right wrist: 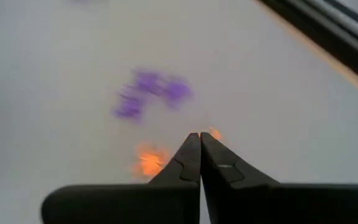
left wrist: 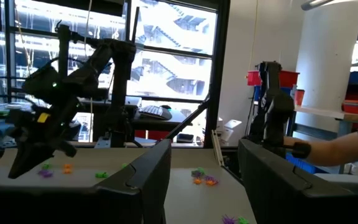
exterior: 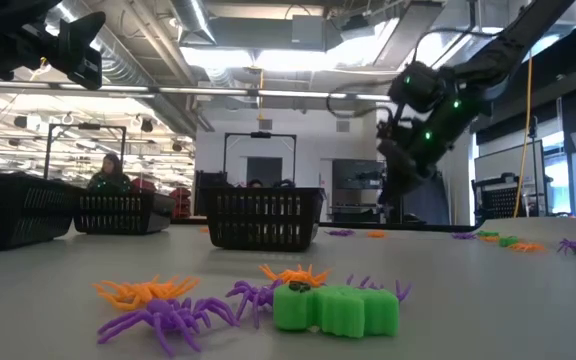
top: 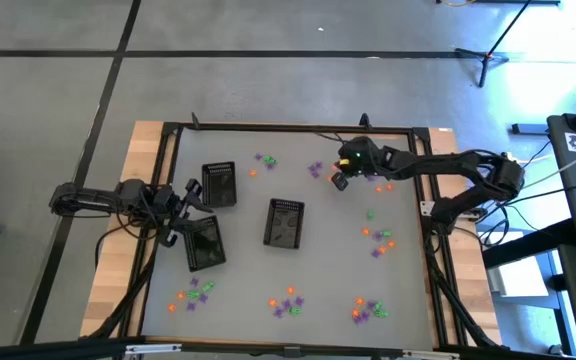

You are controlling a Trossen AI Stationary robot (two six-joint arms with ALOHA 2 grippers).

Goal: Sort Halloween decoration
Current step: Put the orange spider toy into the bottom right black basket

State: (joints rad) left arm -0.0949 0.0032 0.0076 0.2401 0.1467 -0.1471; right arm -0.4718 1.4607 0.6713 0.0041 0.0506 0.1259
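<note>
Robot sorting tiny Halloween trinkets on a table with 3 black trays.

At left, the left gripper point(top: 190, 200) waits between 2 trays point(top: 219, 185), fingers apart and empty. At right, the right gripper point(right wrist: 200, 140) has its tips pressed together over the table, an orange trinket point(right wrist: 214, 133) peeking just beyond them; whether it is pinched is unclear. Purple trinkets point(right wrist: 151, 92) lie farther ahead, nearest this arm.

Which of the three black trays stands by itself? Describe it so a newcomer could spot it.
Start at the grey table seen from above. Two trays sit near its left edge, by the left gripper. The lone tray stands near the table's middle, apart from those two, with no trinkets touching it.
</note>
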